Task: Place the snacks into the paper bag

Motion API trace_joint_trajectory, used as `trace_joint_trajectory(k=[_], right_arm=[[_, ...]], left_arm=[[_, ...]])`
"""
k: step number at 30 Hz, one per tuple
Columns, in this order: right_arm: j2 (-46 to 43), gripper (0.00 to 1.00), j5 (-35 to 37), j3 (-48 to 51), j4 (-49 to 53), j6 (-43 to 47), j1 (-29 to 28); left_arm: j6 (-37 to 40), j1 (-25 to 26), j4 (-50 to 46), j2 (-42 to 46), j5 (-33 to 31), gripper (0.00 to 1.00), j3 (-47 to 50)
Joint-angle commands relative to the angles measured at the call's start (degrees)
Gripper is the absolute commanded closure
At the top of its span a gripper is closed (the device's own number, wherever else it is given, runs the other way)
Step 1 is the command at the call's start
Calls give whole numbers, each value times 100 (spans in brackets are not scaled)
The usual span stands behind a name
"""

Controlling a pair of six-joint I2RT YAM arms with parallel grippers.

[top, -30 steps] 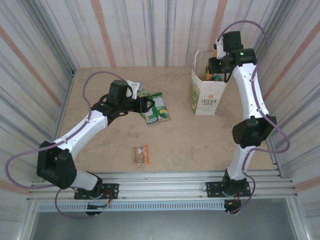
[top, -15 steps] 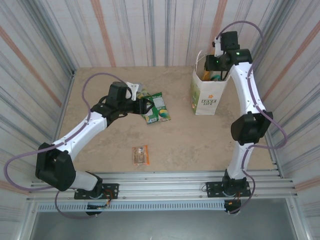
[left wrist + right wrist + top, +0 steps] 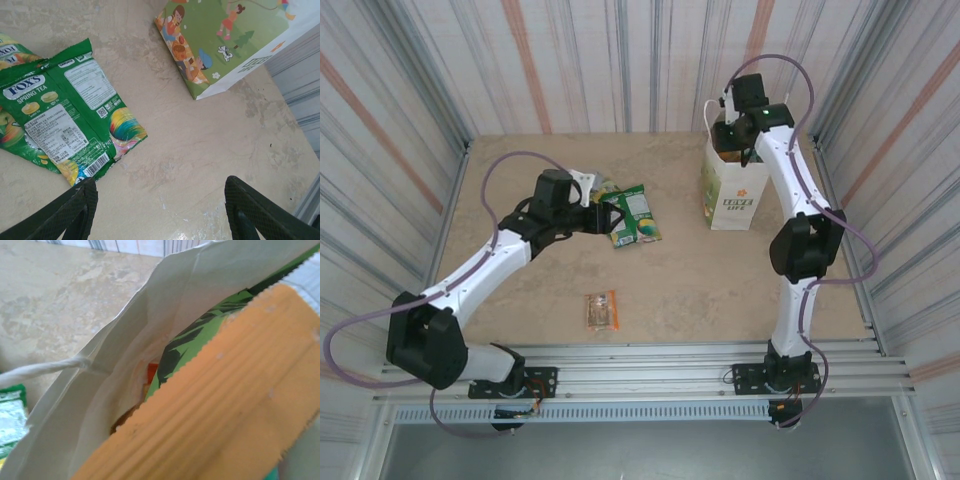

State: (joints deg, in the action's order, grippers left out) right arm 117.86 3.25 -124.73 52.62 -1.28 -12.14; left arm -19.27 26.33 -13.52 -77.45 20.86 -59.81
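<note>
From above, the job looks partly done. One white paper bag (image 3: 732,195) stands upright at the upper right, with the right gripper (image 3: 730,138) over its mouth. Three snacks lie out on the table (image 3: 720,290): a green Fox's Spring Tea packet (image 3: 638,215) and a second Fox's packet (image 3: 604,186) by the left gripper (image 3: 608,212) at centre, plus one small clear packet (image 3: 602,310) lower down.

Through the left wrist camera, its two fingers (image 3: 75,215) stand spread and empty along the bottom edge. The Spring Tea packet lies at left and the bag's printed side is at top right.

At the right wrist, one orange packet (image 3: 215,405) crosses the lens inside the bag, with a green packet (image 3: 200,335) beneath. I cannot tell whether those fingers pinch it.
</note>
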Motion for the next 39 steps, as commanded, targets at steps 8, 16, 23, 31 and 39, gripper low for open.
trace_joint_trajectory(k=[8,16,23,31,39], right_arm=[[-1223,97,1465,277,94,900,-121],[-1317,98,1545,304,648,963,149],[-667,98,942,-70,1248,842,256],[-205,50,-742,-579,1275,924,255],[-928,45,-1819,-162,613,651,516]], left_arm=[[200,30,-183,351,-258,30,202],[257,30,-217,412,-267,30,266],[270,30,-270,415,-276,30,252],[249,30,-311,380,-323,30,251],[248,30,-288,334,-298,30,231]])
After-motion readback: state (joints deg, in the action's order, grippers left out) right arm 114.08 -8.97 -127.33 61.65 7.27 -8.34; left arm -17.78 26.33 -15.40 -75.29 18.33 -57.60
